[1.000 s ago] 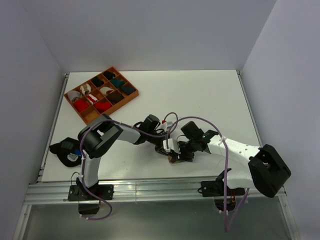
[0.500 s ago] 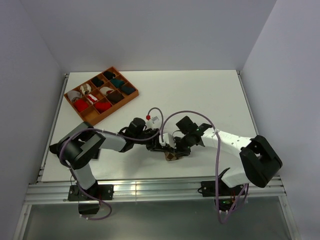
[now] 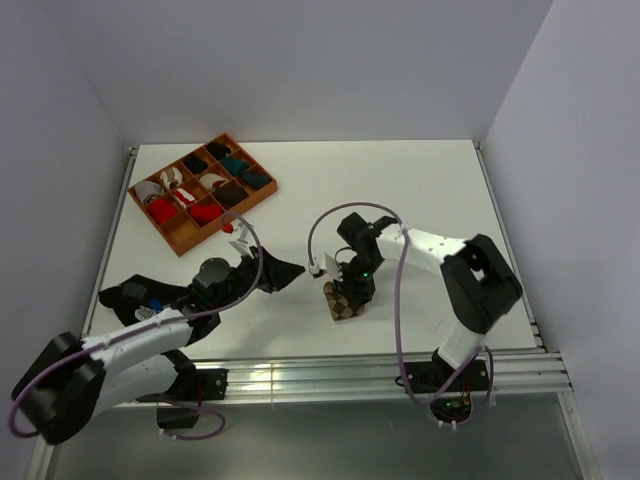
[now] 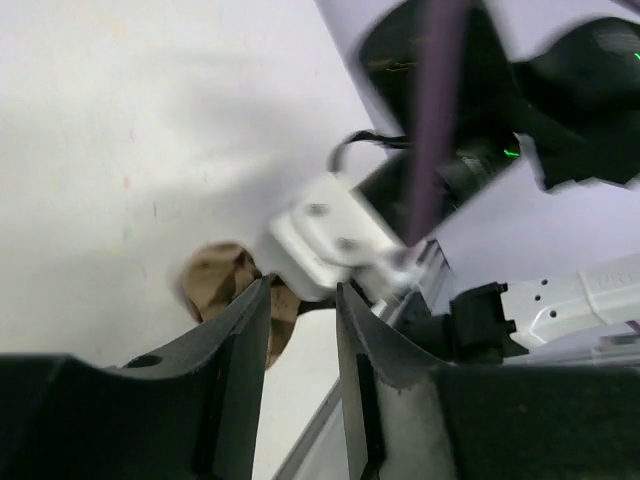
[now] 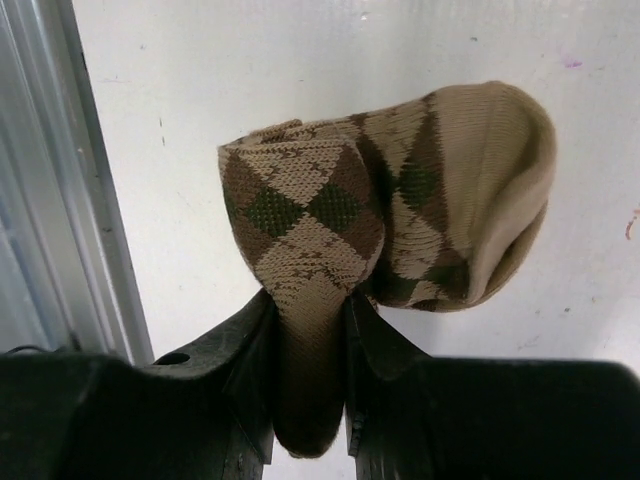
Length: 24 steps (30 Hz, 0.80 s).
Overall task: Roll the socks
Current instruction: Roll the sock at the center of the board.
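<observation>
Pulled back leftward, the left gripper [image 4: 300, 290] now stands clear of the argyle sock [image 5: 400, 200], which lies crosswise to the right gripper [image 5: 308, 305] near the table's [image 3: 420, 190] front edge, a folded tan-and-brown bundle pinched there by one fold, while the left jaws are narrowly parted and empty.

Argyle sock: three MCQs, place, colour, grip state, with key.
1. Where on the table is the argyle sock? A far right corner; B near the front edge, centre; C far left corner.
2. Its colours? A tan and brown; B black and teal; C red and white.
3. The right gripper is: A open above it; B shut on it; C out of view.
Key: B, the top view shows it centred toward the near edge; A, the wrist view shows tan and brown diamonds; B, the jaws pinch its fabric.
</observation>
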### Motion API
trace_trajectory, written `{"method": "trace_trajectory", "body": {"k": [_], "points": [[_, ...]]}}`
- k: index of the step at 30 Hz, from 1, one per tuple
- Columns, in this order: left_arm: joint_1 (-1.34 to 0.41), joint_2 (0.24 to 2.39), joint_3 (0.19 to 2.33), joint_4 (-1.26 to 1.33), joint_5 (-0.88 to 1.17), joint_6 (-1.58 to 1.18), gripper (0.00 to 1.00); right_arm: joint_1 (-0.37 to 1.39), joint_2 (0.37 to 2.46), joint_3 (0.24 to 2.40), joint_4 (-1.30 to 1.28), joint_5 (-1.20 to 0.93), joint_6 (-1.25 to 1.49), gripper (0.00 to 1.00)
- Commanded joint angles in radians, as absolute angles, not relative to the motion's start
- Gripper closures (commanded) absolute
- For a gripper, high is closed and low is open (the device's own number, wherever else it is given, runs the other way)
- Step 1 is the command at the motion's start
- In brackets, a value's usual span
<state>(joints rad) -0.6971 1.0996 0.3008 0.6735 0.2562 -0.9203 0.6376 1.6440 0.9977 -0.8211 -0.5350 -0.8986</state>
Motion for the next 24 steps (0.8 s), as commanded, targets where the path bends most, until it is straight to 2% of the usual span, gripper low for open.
{"method": "trace_trajectory", "body": {"k": [1,4,8,14,18,20,24], "points": [[-0.759,0.942,0.325,0.495,0.005,-0.714,0.62,0.608,1.748,1.104,-1.014,-0.577,-0.946,0.86],[-0.877,0.896,0.353,0.427,-0.131,-0.600,0.61,0.585,1.871,1.224,-1.133,-0.612,-0.979,0.86],[-1.021,0.952,0.408,0.396,-0.235,-0.490,0.57,0.555,2.020,1.409,-1.264,-0.650,-1.006,0.86],[-1.254,1.222,0.556,0.334,-0.454,-0.266,0.56,0.515,2.193,1.584,-1.440,-0.692,-1.042,0.85],[-1.328,1.377,0.635,0.321,-0.474,-0.181,0.55,0.512,2.220,1.591,-1.440,-0.683,-1.035,0.84],[-1.335,1.449,0.673,0.313,-0.486,-0.183,0.51,0.511,2.227,1.589,-1.436,-0.683,-1.032,0.84],[-1.325,1.505,0.681,0.373,-0.479,-0.153,0.47,0.511,2.226,1.574,-1.422,-0.673,-1.029,0.84]]}}
